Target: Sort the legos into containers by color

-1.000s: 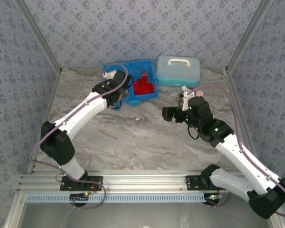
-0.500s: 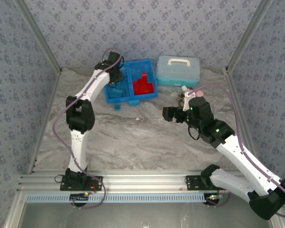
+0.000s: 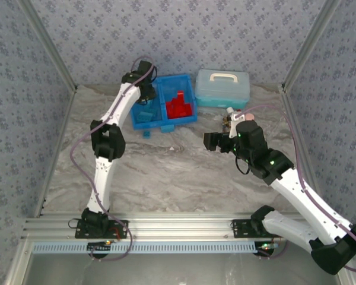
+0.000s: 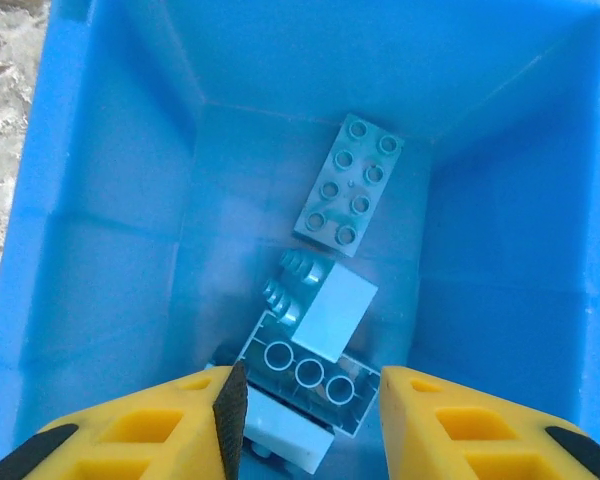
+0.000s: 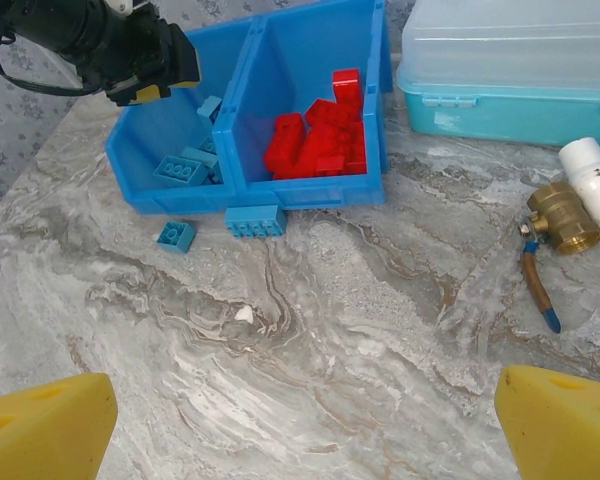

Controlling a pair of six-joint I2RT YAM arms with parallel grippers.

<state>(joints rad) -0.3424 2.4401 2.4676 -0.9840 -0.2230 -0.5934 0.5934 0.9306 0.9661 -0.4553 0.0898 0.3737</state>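
**Two items outside containment, remainder separated by colour**

1. Left end effector (image 4: 308, 410): positioned over the left compartment (image 4: 100, 260) of the blue tray (image 5: 310, 192), pointing down into it. Its yellow fingers (image 4: 140, 435) stand apart with nothing between them. State: released.

2. Right end effector (image 5: 305, 400): positioned over the open table (image 5: 380, 330), well apart from the tray and facing it. Its fingers (image 5: 45, 420) are spread wide and carry nothing. State: released.

3. Left compartment contents: light blue bricks (image 4: 310, 345) only. A flat eight-stud piece (image 4: 345, 180) lies toward the far wall. The others are piled at the near end, directly below the left fingers.

4. Right compartment (image 5: 320, 40) contents: red bricks (image 5: 315, 140) only, heaped together. The middle wall (image 5: 242, 110) stands between the two colours, and no mixing is seen.

5. Outstanding items: a long blue brick (image 5: 256, 220) lies on the table just in front of the tray's front wall, below the middle wall. Whether it touches the wall cannot be told. A short blue brick (image 5: 176, 235) lies near it, off toward the left compartment's side and apart from the tray.

6. Other objects: a pale lidded case (image 5: 510, 70) stands just beside the tray, on the right compartment's side. A brass fitting (image 5: 558, 228) joined to a white fitting (image 5: 592, 175) rests on the table in front of the case. A small white speck (image 5: 244, 313) lies on the table.
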